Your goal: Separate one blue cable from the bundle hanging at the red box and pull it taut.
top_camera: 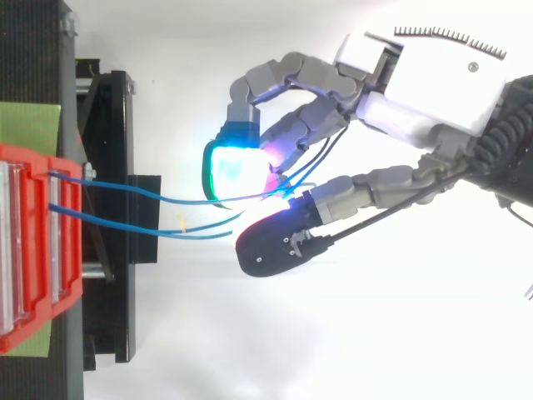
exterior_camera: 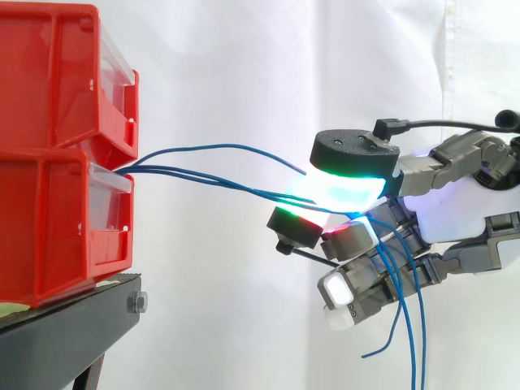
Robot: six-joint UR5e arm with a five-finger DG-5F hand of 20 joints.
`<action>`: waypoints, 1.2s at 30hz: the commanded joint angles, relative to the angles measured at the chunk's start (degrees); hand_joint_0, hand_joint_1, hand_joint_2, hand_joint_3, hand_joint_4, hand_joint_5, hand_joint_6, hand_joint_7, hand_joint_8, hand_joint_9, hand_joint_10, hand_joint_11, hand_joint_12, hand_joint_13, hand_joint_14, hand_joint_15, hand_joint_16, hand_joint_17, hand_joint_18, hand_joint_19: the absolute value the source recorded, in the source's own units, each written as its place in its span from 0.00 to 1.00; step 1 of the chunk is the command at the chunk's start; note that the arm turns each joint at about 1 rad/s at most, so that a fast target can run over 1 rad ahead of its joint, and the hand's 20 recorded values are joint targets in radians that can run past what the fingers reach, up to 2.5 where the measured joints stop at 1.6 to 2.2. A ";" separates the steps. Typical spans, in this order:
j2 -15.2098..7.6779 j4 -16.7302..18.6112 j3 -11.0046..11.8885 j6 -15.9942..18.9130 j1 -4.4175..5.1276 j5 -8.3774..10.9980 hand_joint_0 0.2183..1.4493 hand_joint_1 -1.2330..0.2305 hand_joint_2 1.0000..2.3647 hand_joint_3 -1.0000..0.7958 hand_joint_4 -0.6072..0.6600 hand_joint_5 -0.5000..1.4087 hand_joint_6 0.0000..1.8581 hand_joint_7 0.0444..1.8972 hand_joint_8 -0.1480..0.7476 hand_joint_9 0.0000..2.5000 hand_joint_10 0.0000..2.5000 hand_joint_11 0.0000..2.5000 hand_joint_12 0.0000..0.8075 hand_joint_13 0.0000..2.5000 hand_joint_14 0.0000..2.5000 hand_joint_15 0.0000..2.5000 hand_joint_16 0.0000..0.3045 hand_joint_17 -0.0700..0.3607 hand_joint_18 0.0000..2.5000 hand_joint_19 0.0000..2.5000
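Blue cables [exterior_camera: 162, 169] [top_camera: 150, 193] leave the front of the lower red bin [exterior_camera: 57, 219], which sits at the edge of the black stand [exterior_camera: 73, 317]. They run level across open air to the hand [exterior_camera: 455, 211] [top_camera: 416, 83], well clear of the stand.

Hand closed: curled fingers and thumb pinch the cables between glowing fingertips [exterior_camera: 345, 187]. Loose tails [exterior_camera: 418, 341] hang below the palm.

One strand arcs above the rest, running into the glare at the pads. Top view shows one strand fading into the glare at the fingertips.
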 commanded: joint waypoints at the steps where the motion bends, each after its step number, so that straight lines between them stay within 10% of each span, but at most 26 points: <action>1: -0.01 -0.17 -0.02 0.01 0.08 -0.01 0.43 0.16 0.00 0.28 0.49 0.16 0.48 0.57 0.38 0.41 0.00 0.52 0.42 0.29 0.01 0.26 0.14 0.38 0.23 0.18; 14: -0.01 -0.17 0.07 0.01 -0.01 0.08 0.26 0.22 0.00 0.28 0.52 0.16 0.48 0.54 0.43 0.43 0.00 0.52 0.43 0.29 0.01 0.26 0.15 0.40 0.23 0.20; 36: -0.01 -0.08 -0.02 0.27 0.08 0.08 0.29 0.32 0.00 0.28 0.53 0.17 0.47 0.58 0.43 0.43 0.00 0.52 0.43 0.29 0.01 0.26 0.14 0.39 0.23 0.20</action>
